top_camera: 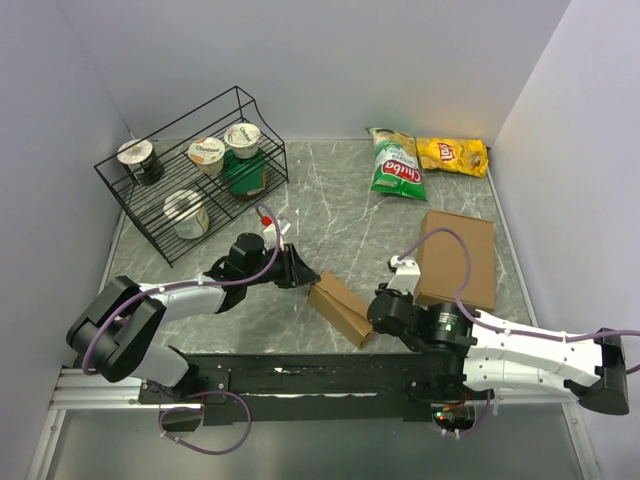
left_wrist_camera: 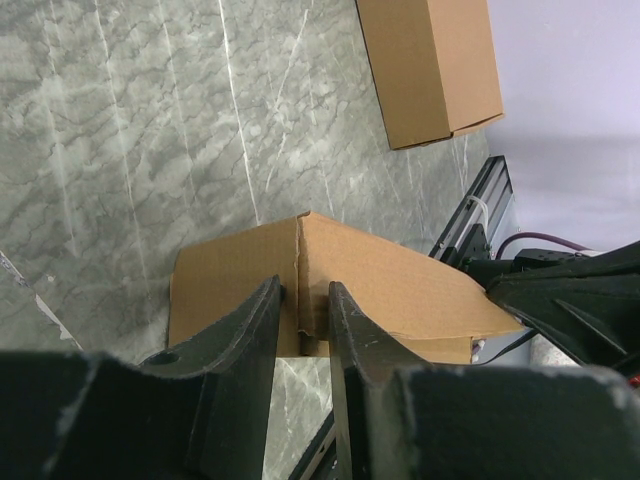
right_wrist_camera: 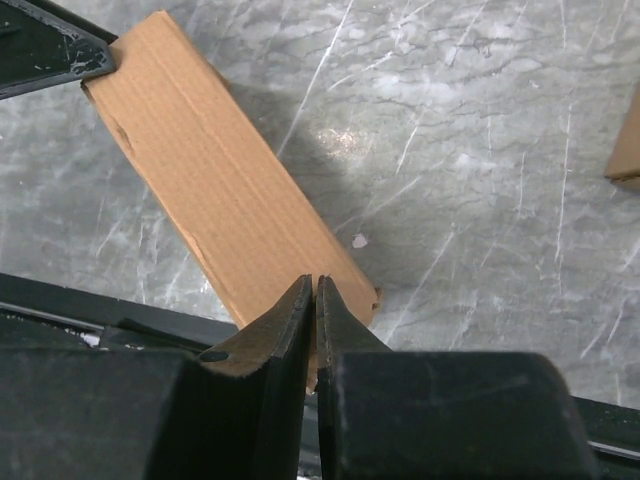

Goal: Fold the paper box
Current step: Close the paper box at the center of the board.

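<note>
Left hand clamped narrow, right hand pinched nearly closed, both arms stretched inward

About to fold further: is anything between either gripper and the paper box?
Nothing visible. The left gripper pinches one end of the paper box, and the right gripper is closed empty at the other end.

Your left gripper has its jaws closed narrowly on a raised crease of the paper box, which sits tented on the marble table. A plain cardboard slab lies well apart beyond it.
</note>
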Robot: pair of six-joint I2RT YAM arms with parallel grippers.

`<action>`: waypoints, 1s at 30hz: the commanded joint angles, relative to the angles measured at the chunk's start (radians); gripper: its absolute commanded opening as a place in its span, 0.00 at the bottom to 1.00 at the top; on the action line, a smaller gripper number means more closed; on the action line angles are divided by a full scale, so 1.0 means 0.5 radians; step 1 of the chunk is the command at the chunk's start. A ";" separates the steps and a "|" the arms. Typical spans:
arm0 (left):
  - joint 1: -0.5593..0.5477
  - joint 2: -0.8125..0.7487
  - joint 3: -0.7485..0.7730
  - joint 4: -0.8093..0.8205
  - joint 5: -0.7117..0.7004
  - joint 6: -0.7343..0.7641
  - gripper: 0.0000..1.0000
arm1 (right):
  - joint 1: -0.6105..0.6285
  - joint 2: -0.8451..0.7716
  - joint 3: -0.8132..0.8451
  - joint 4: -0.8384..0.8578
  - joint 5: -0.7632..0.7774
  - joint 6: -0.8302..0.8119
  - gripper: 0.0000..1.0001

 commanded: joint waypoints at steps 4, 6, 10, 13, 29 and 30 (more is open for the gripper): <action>-0.035 0.095 -0.071 -0.404 -0.109 0.110 0.30 | 0.001 0.088 0.132 -0.190 -0.198 0.034 0.03; -0.035 0.098 -0.074 -0.398 -0.106 0.106 0.30 | 0.019 0.146 0.138 -0.245 -0.213 0.061 0.00; -0.035 0.098 -0.077 -0.398 -0.109 0.100 0.30 | 0.090 0.330 0.245 -0.413 -0.167 0.132 0.00; -0.035 0.104 -0.068 -0.404 -0.112 0.103 0.30 | 0.145 0.447 0.321 -0.549 -0.115 0.199 0.00; -0.035 0.104 -0.077 -0.401 -0.106 0.097 0.31 | 0.476 0.799 0.315 -0.616 -0.192 0.304 0.00; -0.035 0.104 -0.080 -0.398 -0.109 0.097 0.31 | 0.489 0.821 0.328 -0.616 -0.186 0.298 0.00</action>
